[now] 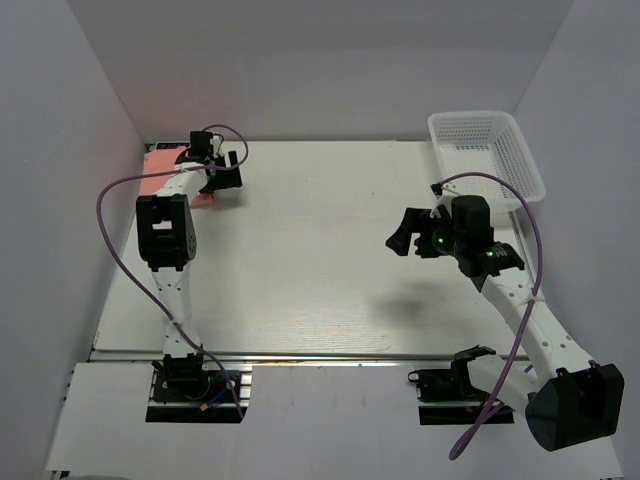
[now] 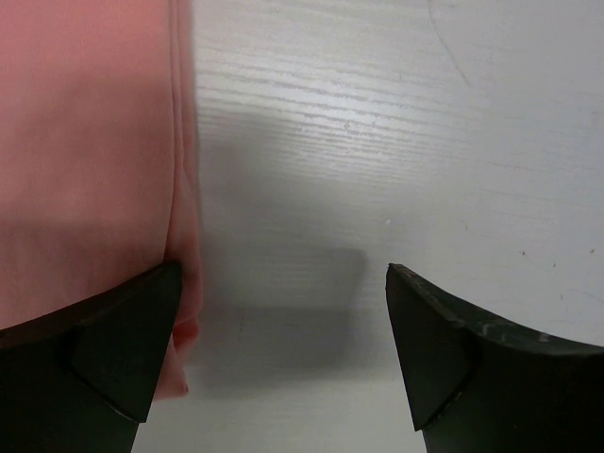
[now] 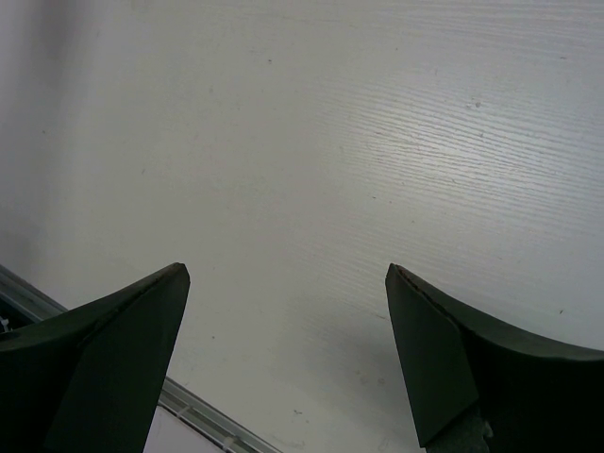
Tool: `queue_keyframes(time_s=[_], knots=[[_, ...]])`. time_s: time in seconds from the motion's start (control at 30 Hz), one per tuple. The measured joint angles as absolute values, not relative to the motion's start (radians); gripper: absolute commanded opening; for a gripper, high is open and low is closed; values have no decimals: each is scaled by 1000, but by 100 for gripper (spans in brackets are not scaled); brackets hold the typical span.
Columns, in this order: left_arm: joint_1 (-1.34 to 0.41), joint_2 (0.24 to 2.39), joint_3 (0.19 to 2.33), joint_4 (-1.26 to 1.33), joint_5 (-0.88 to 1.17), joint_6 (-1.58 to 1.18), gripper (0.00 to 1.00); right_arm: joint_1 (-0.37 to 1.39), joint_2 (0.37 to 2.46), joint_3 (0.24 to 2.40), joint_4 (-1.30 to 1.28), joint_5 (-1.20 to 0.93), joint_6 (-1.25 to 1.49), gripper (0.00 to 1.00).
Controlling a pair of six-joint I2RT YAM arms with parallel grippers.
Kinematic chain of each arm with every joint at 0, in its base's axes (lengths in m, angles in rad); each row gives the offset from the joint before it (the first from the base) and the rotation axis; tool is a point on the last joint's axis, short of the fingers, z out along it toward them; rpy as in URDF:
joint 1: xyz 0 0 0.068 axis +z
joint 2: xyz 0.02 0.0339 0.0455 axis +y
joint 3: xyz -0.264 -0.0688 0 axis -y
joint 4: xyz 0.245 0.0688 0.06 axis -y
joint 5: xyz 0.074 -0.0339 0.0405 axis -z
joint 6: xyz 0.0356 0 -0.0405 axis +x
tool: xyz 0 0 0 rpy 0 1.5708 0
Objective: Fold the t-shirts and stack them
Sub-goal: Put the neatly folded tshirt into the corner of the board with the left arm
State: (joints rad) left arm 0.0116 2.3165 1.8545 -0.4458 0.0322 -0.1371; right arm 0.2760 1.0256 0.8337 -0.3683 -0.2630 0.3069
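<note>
A folded salmon-pink t-shirt lies at the table's far left corner, partly hidden by my left arm. In the left wrist view the t-shirt fills the left side, its folded edge running down to the left finger. My left gripper is open and empty over the shirt's right edge, with bare table between its jaws. My right gripper is open and empty above bare table on the right side; in its wrist view only tabletop shows between the jaws.
A white plastic mesh basket stands at the far right corner. Grey walls close in the table on the left, back and right. The table's metal front rail runs along the near edge, with both arm bases below it.
</note>
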Motion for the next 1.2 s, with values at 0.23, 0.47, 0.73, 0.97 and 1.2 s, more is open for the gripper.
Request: queue_keyframes(time_s=[0.23,0.47,0.73,0.97,1.2], knots=[[-14,2179,1800,-534,34,-133,100,276,1025,838,-362,-257,310,90],[-226,1597,1426,-422,46,-201,100,276,979,786,-302,-264,338,90],[-403,1079,969,-374,103,-299,100,276,789,620,-290,-239,366,90],[-438,920,892,-436,17,-333,100,276,688,513,-288,-239,406,90],[-451,946,891,-443,-22,-342,100,276,662,506,-289,-237,419,90]])
